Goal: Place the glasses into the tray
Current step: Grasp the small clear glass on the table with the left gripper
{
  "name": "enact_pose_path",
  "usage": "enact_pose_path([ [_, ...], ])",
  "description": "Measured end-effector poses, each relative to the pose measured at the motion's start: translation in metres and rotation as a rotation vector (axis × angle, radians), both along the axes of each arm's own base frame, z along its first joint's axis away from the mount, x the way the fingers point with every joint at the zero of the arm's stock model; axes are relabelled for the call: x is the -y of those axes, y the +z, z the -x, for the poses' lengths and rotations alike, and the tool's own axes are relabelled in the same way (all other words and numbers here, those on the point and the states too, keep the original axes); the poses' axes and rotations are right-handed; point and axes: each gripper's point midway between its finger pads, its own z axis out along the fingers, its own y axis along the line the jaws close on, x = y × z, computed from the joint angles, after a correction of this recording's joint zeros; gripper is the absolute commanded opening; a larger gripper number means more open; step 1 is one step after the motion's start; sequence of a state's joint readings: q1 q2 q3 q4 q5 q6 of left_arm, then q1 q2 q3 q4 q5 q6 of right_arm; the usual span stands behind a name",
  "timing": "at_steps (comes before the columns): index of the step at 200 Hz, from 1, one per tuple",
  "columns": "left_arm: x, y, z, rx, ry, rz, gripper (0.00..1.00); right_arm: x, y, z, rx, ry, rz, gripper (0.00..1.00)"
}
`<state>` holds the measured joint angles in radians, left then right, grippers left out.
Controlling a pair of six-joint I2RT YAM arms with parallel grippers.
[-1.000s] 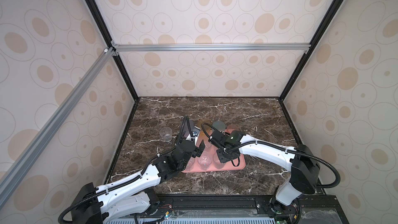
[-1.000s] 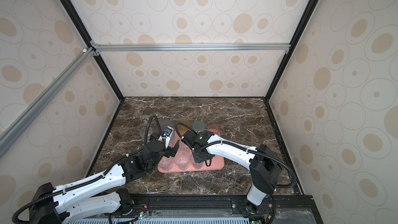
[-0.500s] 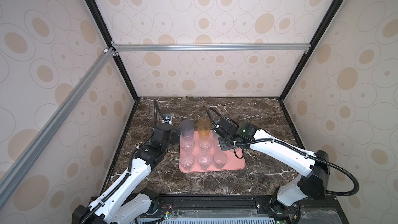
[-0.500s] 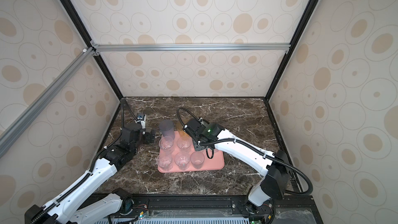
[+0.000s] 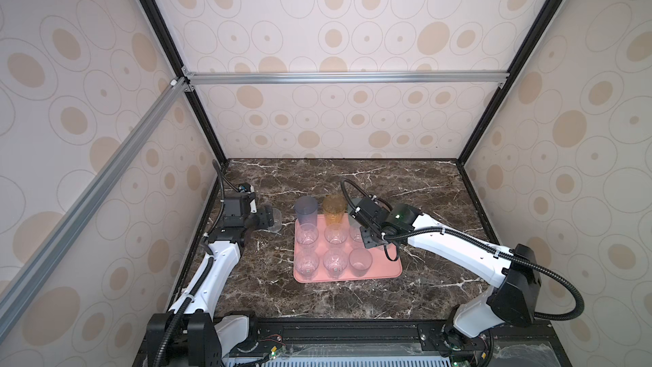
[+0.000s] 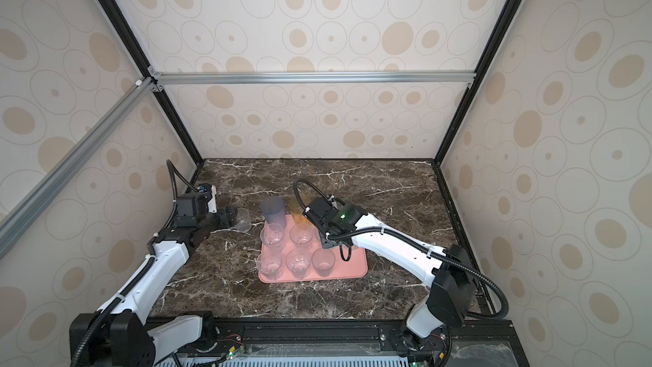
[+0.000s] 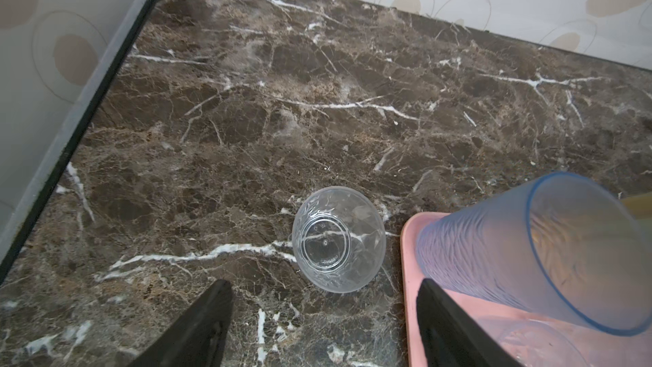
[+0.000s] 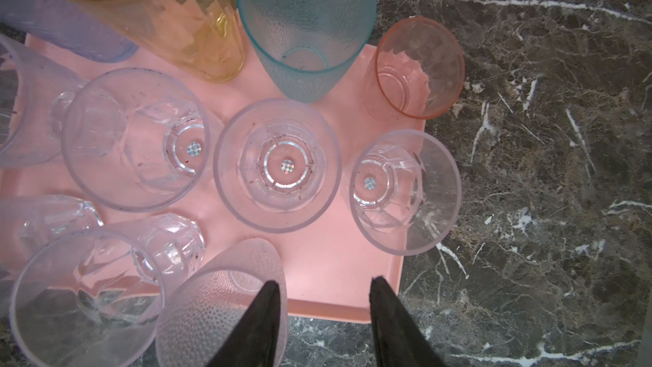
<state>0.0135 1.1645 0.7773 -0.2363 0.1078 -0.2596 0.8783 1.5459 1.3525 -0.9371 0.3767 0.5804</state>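
The salmon-pink tray (image 5: 384,270) (image 6: 352,266) carries several small clear glasses. At its far edge stand a tall grey-blue glass (image 5: 305,210), an amber one (image 5: 333,208), a teal one (image 8: 307,30) and a shorter pink one (image 8: 420,68). One small clear glass (image 7: 338,240) (image 5: 274,221) stands upright on the marble, just left of the tray. My left gripper (image 7: 324,298) (image 5: 269,218) is open, its tips just short of that glass. My right gripper (image 8: 324,298) (image 5: 367,238) hangs open above the tray's right part with nothing between its fingers. A dotted clear glass (image 8: 211,312) is beside one finger.
The dark marble floor (image 5: 423,206) is boxed in by patterned walls with black corner posts. The left wall (image 7: 53,100) stands close to the loose glass. The grey-blue glass (image 7: 529,252) rises at the tray corner (image 7: 409,241), beyond the loose glass from my left gripper.
My left arm has swung off the tray leftward to the loose clear glass. My right arm has risen higher above the tray, jaws a little wider.
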Motion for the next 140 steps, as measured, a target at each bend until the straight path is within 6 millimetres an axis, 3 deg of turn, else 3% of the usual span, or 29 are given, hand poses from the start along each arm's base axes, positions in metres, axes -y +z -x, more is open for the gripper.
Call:
enact_pose_path([
  [35,-0.002,-0.007,-0.014,-0.023,0.009,0.008,0.66,-0.009,0.011,-0.013,0.049,0.022,-0.030,0.61],
  [74,-0.005,-0.016,-0.027,-0.058,0.012,-0.012,0.62,-0.058,0.028,-0.030,0.051,0.106,-0.158,0.62],
  [110,-0.008,-0.033,-0.030,-0.107,0.017,-0.030,0.58,-0.097,0.015,-0.032,-0.013,0.179,-0.228,0.62],
  [140,-0.010,-0.041,-0.034,-0.134,0.017,-0.047,0.55,-0.107,0.001,-0.027,-0.062,0.209,-0.235,0.62],
])
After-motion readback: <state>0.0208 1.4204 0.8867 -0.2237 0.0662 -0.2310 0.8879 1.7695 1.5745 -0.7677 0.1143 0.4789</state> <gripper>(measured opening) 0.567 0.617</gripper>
